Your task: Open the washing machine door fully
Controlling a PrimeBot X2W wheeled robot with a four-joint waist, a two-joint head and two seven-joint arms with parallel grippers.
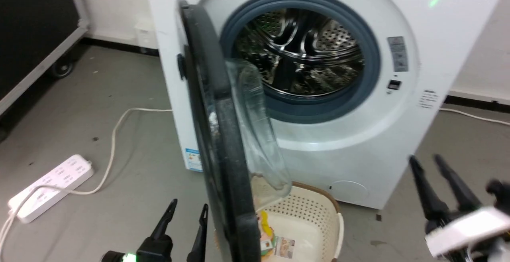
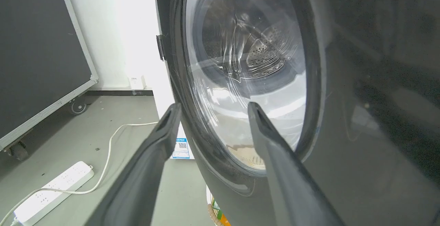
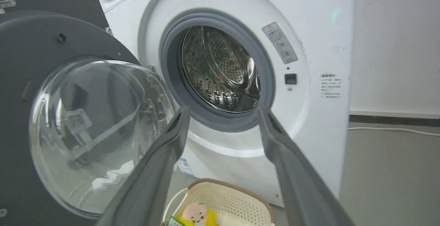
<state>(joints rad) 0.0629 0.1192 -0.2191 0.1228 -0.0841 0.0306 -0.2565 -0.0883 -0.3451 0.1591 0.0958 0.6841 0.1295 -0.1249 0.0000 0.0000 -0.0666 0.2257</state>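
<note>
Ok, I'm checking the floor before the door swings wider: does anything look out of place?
A white power strip lies loose on the floor left of the washing machine, cord trailing. A basket sits below the half-open washing machine door.

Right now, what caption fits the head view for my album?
White boxy washing machine, its round glossy black door partway open, left gripper and right gripper open nearby.

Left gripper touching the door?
Cannot tell. In the head view the left gripper sits right beside the door edge, with no clear gap or contact.
</note>
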